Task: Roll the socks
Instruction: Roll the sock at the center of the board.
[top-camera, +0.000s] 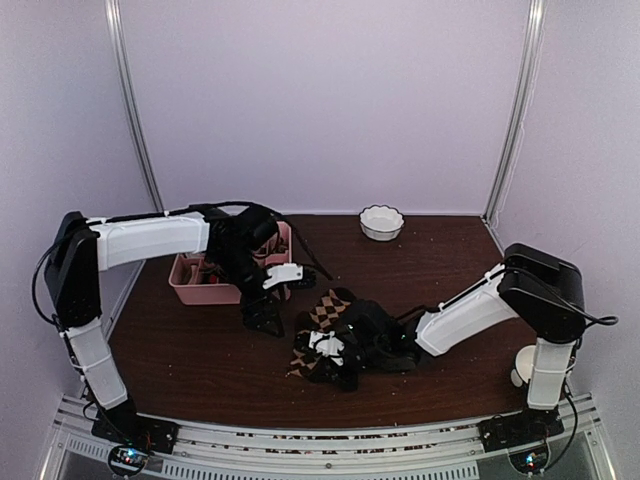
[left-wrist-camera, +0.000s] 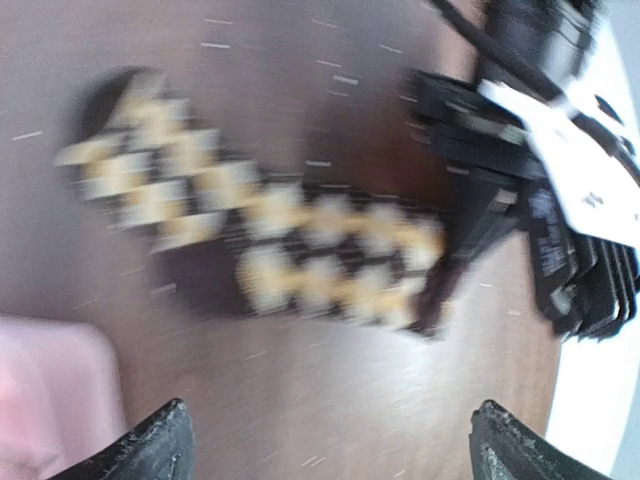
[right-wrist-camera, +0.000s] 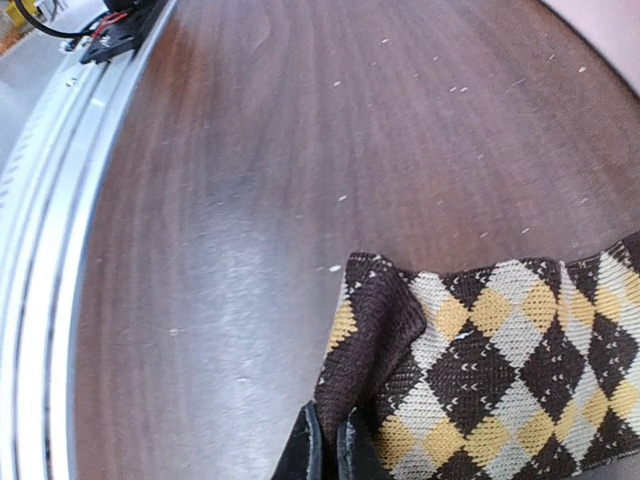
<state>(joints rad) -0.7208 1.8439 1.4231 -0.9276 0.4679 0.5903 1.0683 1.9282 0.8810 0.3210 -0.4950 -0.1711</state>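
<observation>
1. Your right pincer was clenched on only the sock's corner. A pull could have slipped it free, or dragged the sock flat instead of rolling it.
2. The sock lay on the bench near the tray, on its right.
3. Your left pincer hung released above the sock, its arm stretched across the tray.

From the argyle sock, I see open bench at 7 o'clock and again at 2 o'clock. The pink tray blocks 10 o'clock, the white bowl stands at 1 o'clock, and the right arm bars 3 o'clock.
</observation>
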